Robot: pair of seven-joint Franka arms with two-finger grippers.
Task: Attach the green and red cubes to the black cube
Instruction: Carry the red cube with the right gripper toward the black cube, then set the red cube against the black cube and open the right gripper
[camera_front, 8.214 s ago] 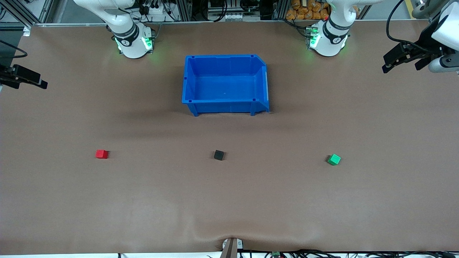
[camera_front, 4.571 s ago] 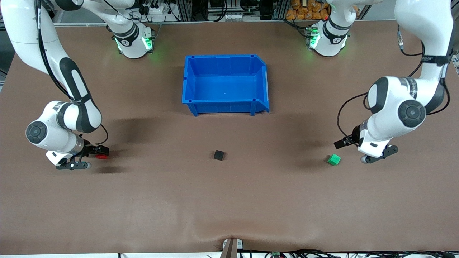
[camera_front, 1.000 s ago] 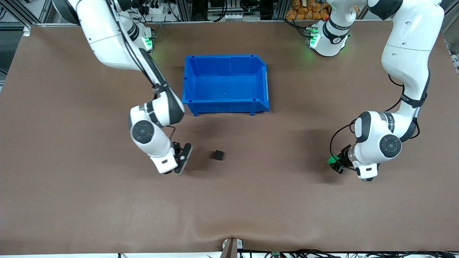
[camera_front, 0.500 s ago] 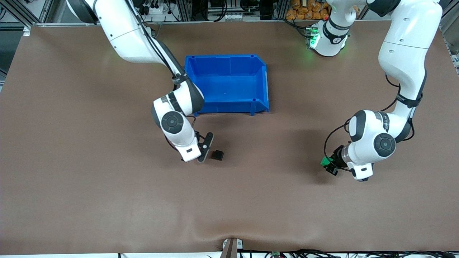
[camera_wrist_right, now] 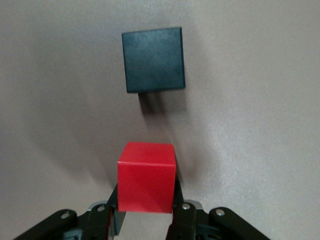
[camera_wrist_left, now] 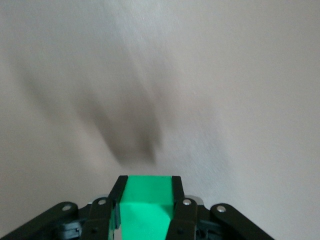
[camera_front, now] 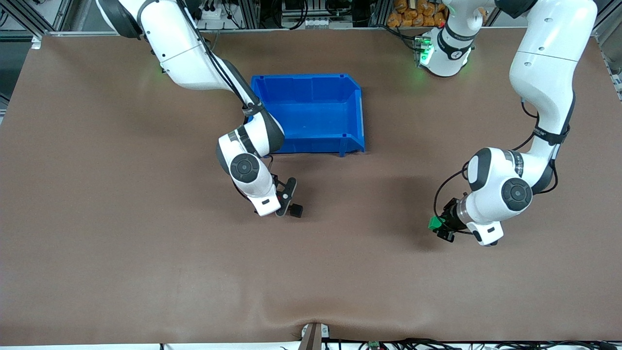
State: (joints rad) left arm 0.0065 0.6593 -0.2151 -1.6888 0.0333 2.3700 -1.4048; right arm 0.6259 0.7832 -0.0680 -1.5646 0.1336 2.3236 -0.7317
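Front view: black cube (camera_front: 296,210) sits on the table (camera_front: 97,253) mid-span, nearer the camera than the blue bin (camera_front: 311,113). Right gripper (camera_front: 285,200) is low, just beside the black cube on the right arm's side; its payload is hidden here. Left gripper (camera_front: 443,228) hangs over bare table toward the left arm's end, well apart from the black cube, fingers clamped on the green cube (camera_front: 434,223).

Left wrist view: green cube (camera_wrist_left: 146,206) pinched between both fingers (camera_wrist_left: 181,207), only table ahead, so the approach run is likely only just begun.

Right wrist view: red cube (camera_wrist_right: 146,177) clamped at the fingertips (camera_wrist_right: 177,200), leading face free and roughly squared to the black cube (camera_wrist_right: 153,59), a gap between them. Probably lined up to press face to face.
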